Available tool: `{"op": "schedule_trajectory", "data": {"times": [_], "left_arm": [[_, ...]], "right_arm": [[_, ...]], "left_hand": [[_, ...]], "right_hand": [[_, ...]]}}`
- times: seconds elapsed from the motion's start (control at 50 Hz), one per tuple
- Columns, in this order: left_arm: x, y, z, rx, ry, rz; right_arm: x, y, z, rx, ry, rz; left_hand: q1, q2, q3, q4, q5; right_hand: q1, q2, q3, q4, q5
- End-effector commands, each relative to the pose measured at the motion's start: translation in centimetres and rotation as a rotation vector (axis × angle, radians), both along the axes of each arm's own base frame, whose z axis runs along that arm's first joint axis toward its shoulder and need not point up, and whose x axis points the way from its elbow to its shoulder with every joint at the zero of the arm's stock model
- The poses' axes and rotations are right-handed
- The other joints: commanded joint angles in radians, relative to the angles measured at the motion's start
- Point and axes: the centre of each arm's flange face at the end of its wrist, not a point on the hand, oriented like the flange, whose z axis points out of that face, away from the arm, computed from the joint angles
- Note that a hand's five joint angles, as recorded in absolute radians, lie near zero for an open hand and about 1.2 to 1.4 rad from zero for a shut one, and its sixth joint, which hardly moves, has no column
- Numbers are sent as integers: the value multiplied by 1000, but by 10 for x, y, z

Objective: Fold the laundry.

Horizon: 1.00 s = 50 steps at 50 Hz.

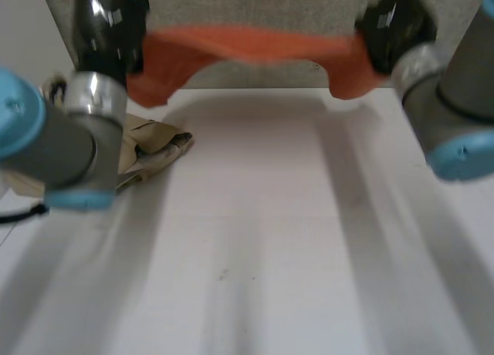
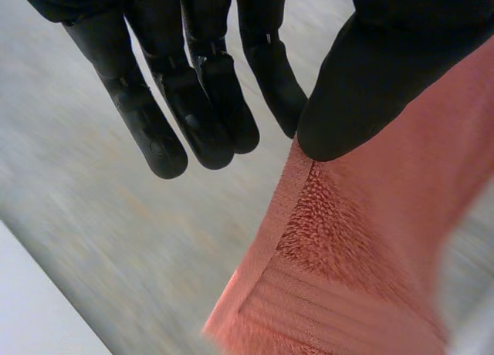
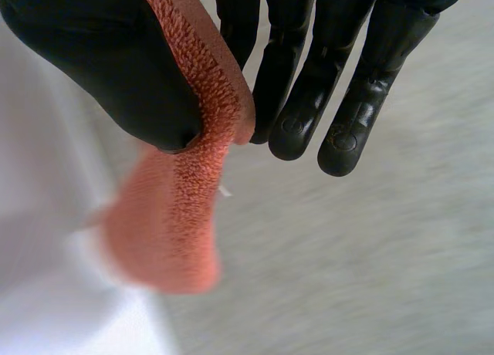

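An orange towel (image 1: pixel 255 45) hangs stretched between my two hands above the table's far edge. It sags a little in the middle and its ends droop below each hand. My left hand (image 1: pixel 112 23) holds the towel's left end. In the left wrist view the thumb (image 2: pixel 370 85) presses on a corner of the towel (image 2: pixel 363 247), with the fingers (image 2: pixel 193 100) straight beside it. My right hand (image 1: pixel 390 27) holds the right end. There the thumb (image 3: pixel 108 54) pinches the edge of the towel (image 3: pixel 177 216) against the straight fingers (image 3: pixel 293 77).
A crumpled beige cloth (image 1: pixel 158 143) lies at the table's left side, partly behind my left arm. The white table (image 1: pixel 255 239) spreads in front of the towel. A grey panel (image 1: pixel 255 4) stands behind the far edge.
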Motion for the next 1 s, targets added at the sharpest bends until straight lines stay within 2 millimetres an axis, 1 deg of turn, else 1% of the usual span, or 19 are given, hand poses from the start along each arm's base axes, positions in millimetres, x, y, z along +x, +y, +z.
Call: {"op": "schedule_trajectory", "data": {"times": [0.02, 0.04, 0.06, 0.1, 0.12, 0.14, 0.2, 0.26, 0.28, 0.32, 0.36, 0.4, 0.48, 0.52, 0.62, 0.74, 0.82, 0.88, 1.0], "left_arm": [[15, 39, -96, 288, -138, -7], [17, 43, -103, 311, -149, -7], [19, 46, -110, 334, -158, -7], [22, 55, -132, 409, -193, -9], [23, 58, -141, 437, -206, -10], [23, 63, -156, 491, -232, -16], [21, 73, -167, 555, -266, -33], [22, 77, -167, 591, -282, -38], [23, 79, -165, 608, -290, -44], [24, 79, -160, 609, -292, -52], [26, 76, -155, 607, -287, -68], [31, 70, -151, 601, -278, -70], [52, 49, -142, 594, -248, -56], [59, 43, -140, 597, -242, -55], [80, 29, -139, 637, -229, -99], [95, 19, -141, 654, -212, -160], [94, 21, -145, 680, -211, -181], [91, 24, -156, 715, -219, -195], [86, 21, -167, 740, -218, -211]], "right_arm": [[-18, 42, -94, 386, 178, 18], [-20, 50, -110, 433, 194, 25], [-21, 53, -118, 450, 201, 28], [-22, 57, -132, 475, 205, 38], [-22, 60, -144, 496, 196, 48], [-23, 60, -150, 504, 190, 52], [-27, 62, -163, 527, 156, 47], [-32, 65, -169, 547, 120, 36], [-34, 65, -169, 551, 107, 33], [-39, 64, -165, 548, 72, 33], [-44, 64, -159, 538, 44, 35], [-51, 61, -155, 531, 13, 35], [-59, 56, -156, 538, -11, 34], [-62, 54, -156, 542, -13, 23], [-63, 54, -157, 543, -12, 23], [-63, 54, -157, 542, -14, 25], [-62, 54, -158, 547, -16, 26], [-62, 55, -158, 550, -18, 28], [-61, 56, -159, 551, -16, 31]], "left_hand": [[247, 196, 201, 193, 253], [247, 196, 201, 193, 253], [247, 196, 201, 193, 253], [247, 196, 201, 193, 253], [247, 196, 201, 193, 253], [247, 196, 201, 193, 253], [247, 196, 201, 193, 253], [239, 188, 193, 185, 245], [-127, -178, -173, -181, -121], [-502, -553, -548, -556, -496], [-592, -643, -638, -646, -586], [-627, -678, -673, -681, -621], [-654, -705, -699, -708, -648], [-654, -705, -699, -708, -648], [-651, -702, -696, -705, -645], [-636, -687, -682, -690, -630], [-607, -658, -653, -661, -601], [-577, -628, -623, -631, -571], [-574, -625, -620, -628, -568]], "right_hand": [[404, 219, 214, 210, 225], [404, 219, 214, 210, 225], [404, 219, 214, 210, 225], [404, 219, 214, 210, 225], [404, 219, 214, 210, 225], [404, 219, 214, 210, 225], [404, 219, 214, 210, 225], [404, 219, 214, 210, 225], [404, 219, 214, 210, 225], [404, 219, 214, 210, 225], [404, 219, 214, 210, 225], [404, 219, 214, 210, 225], [404, 219, 214, 210, 225], [404, 219, 214, 210, 225], [404, 219, 214, 210, 225], [404, 219, 214, 210, 225], [404, 219, 214, 210, 225], [404, 219, 214, 210, 225], [404, 219, 214, 210, 225]]}}
